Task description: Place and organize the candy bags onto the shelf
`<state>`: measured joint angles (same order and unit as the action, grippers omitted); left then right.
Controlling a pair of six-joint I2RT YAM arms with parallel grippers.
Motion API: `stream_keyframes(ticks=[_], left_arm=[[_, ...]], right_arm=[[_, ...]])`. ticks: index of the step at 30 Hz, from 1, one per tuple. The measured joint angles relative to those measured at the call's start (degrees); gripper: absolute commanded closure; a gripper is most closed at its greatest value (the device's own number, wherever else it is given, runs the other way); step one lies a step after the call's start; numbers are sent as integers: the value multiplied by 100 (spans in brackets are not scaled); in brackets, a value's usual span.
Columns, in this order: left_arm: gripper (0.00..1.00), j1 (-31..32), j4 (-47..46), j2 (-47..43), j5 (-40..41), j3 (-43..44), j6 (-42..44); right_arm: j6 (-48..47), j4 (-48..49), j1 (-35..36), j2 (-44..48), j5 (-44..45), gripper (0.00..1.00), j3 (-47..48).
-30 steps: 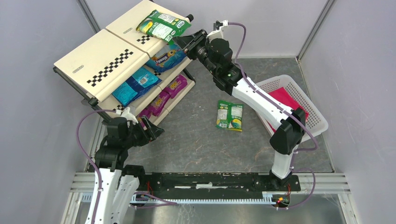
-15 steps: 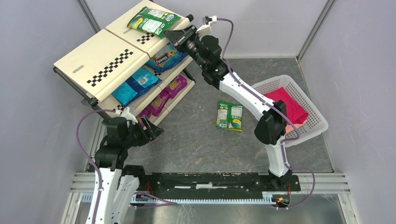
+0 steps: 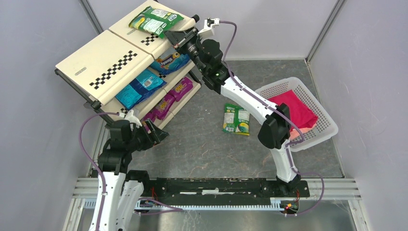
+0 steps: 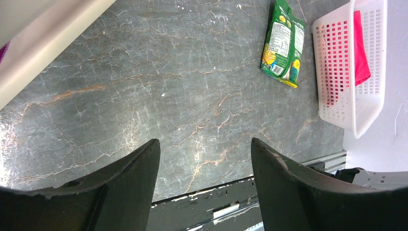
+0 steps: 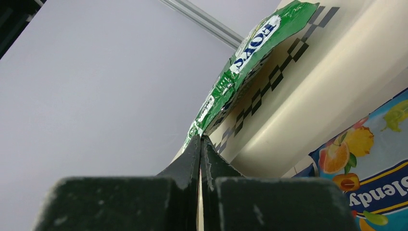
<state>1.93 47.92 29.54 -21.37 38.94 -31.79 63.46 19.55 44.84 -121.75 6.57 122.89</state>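
My left arm (image 3: 107,192) and right arm (image 3: 248,98): white shells, black joints, purple cables (image 3: 86,144) alongside; left tool (image 4: 204,144) and right tool (image 5: 200,138) scuffed black.

We see bright, even, diffuse light from above, casting only soft shadows on the grey marbled tabletop (image 3: 202,144), which shows a pale sheen in the left wrist view. Close to the right wrist lens, the black fingers (image 5: 144,202) of the right gripper (image 5: 199,139) blur, while the glossy green candy bag (image 5: 240,62) looks fairly sharp.

Purple candy bags (image 3: 180,88) half out of sight under shelf (image 3: 96,57) tier.
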Motion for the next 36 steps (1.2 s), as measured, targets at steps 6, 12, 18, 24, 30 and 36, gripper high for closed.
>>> stream_keyframes(ticks=[6, 12, 18, 24, 30, 36], left_arm=[[24, -37, -2, 4, -31, -2, 4], [24, -37, -2, 4, -125, -2, 61], [23, -37, -2, 7, -131, -35, 81], [23, -37, -2, 4, -149, -46, 149], [22, -55, -4, -13, -170, -46, 155], [22, -63, -4, -24, -173, -46, 170]], right_arm=[[-352, -85, 164, -2, 282, 89, 87], [-833, -264, 210, 101, 396, 52, 107], [-1657, -935, 177, 859, 389, 27, -452], [-2920, -1429, 33, 2240, 295, 2, -1965], [-4924, -1631, 0, 4177, 166, 2, -4374], [-6393, -2981, 57, 4787, 651, 2, -5831]])
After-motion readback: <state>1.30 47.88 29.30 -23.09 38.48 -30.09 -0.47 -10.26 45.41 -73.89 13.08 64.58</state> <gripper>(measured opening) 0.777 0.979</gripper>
